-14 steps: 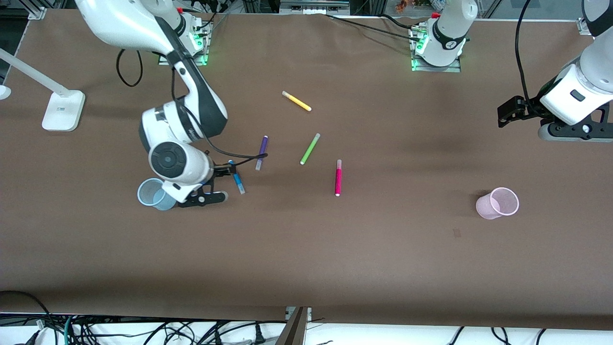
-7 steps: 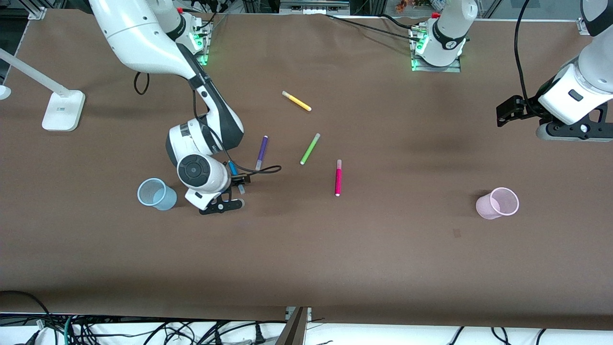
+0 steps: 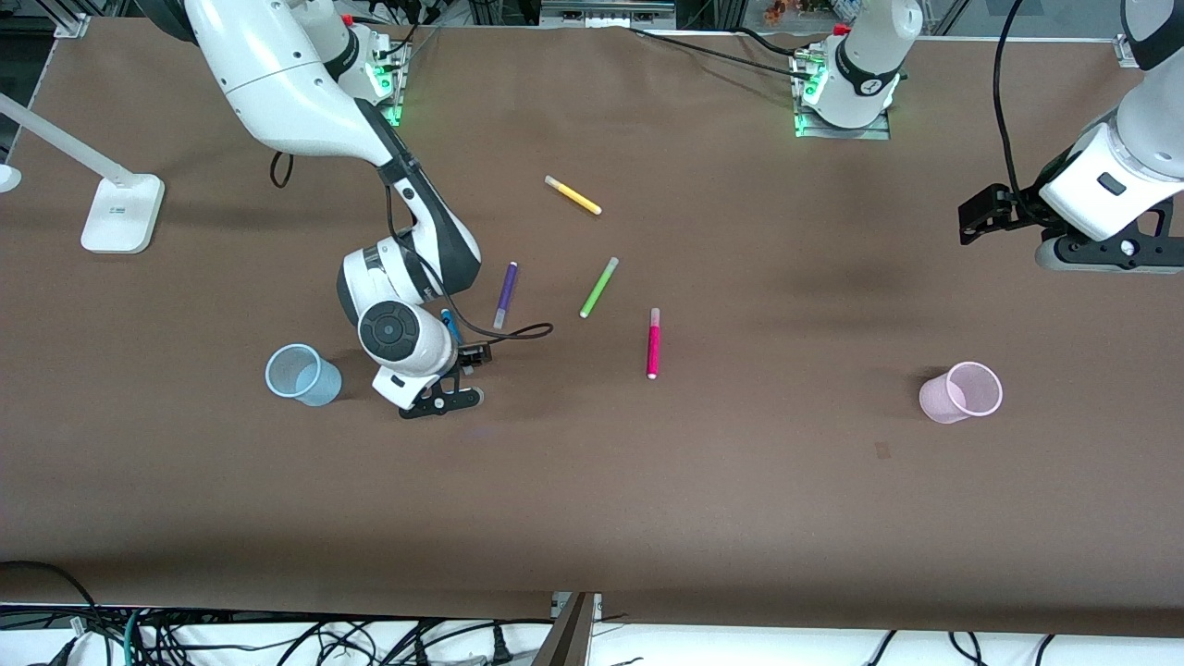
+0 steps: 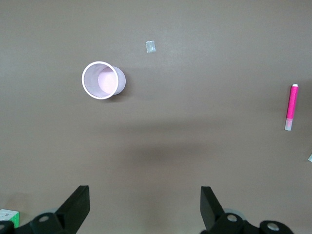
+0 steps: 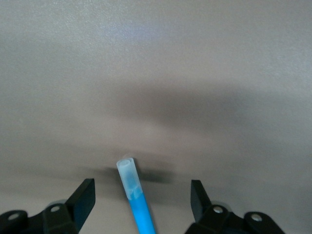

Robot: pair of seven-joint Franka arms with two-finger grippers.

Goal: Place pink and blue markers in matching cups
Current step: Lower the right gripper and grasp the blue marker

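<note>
The blue marker [image 3: 450, 324] lies on the brown table, mostly hidden under my right hand. My right gripper [image 3: 462, 359] is low over it and open. In the right wrist view the marker [image 5: 134, 194] sits between the two spread fingers [image 5: 84, 197] with gaps on both sides, its clear cap pointing away. The pale blue cup [image 3: 301, 375] stands upright beside the right hand, toward the right arm's end. The pink marker [image 3: 653, 344] lies near the middle. The pale pink cup [image 3: 962, 392] stands toward the left arm's end. My left gripper [image 3: 976, 215] waits open, high over that end.
A dark purple marker [image 3: 505, 294], a lime green marker [image 3: 598, 288] and a yellow marker [image 3: 573, 195] lie farther from the front camera than the blue marker. A white lamp base [image 3: 120, 213] stands at the right arm's end. The left wrist view shows the pink cup [image 4: 102, 80] and pink marker [image 4: 291, 105].
My right hand has moved from beside the blue cup toward the left arm's end and now sits over the blue marker. The marker has not moved. The left arm barely shifted.
</note>
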